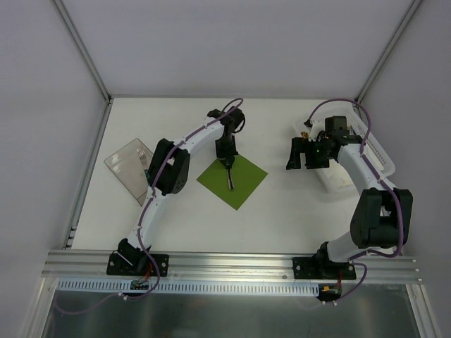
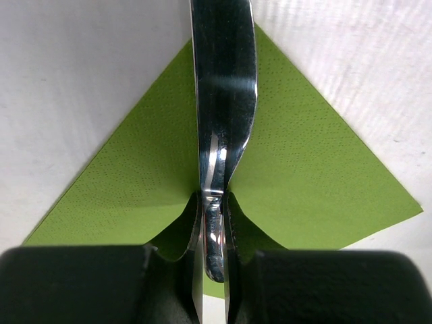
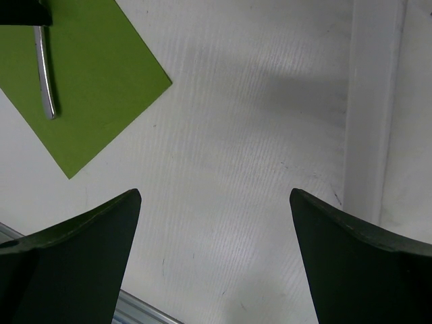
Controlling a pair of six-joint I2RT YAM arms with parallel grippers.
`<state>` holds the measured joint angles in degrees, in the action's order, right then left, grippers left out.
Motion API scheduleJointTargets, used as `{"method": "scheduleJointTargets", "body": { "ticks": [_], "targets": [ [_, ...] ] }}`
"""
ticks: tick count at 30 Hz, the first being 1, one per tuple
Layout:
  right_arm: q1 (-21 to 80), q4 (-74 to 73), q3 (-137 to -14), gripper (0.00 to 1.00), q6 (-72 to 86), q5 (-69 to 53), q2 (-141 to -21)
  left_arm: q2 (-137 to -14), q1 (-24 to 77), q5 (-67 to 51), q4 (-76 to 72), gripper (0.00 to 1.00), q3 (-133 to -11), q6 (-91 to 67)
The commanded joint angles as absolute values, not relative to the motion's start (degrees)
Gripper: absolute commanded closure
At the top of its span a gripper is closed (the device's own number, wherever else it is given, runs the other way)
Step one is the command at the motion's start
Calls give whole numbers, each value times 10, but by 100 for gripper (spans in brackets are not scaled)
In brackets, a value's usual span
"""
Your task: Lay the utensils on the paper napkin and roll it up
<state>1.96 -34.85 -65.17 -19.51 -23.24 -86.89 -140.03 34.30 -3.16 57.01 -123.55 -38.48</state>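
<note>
left hand [image 2: 212,270] is pinching utensil [image 2: 223,101] by one end over napkin [image 2: 304,169] lying at bench centre | right hand [image 3: 214,202] is hanging spread at napkin's 3 o'clock, gripping nothing | utensil is looking stiff, slick, light: suiting a pinch across its narrow handle | napkin is looking thin, limp, tearable: suiting a gentle corner lift

Glossy metal utensil [image 2: 223,88], matt paper napkin [image 2: 304,169]
</note>
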Motion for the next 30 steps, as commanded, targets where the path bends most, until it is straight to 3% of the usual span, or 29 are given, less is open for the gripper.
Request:
{"method": "scheduleJointTargets", "body": {
  "ticks": [1, 30],
  "targets": [
    [16, -344, -659, 3, -186, -243, -870, -1352, 334, -17, 593, 100, -1227, -371],
    [15, -345, -660, 3, -185, -245, -872, -1315, 336, -18, 599, 100, -1205, -394]
  ]
}}
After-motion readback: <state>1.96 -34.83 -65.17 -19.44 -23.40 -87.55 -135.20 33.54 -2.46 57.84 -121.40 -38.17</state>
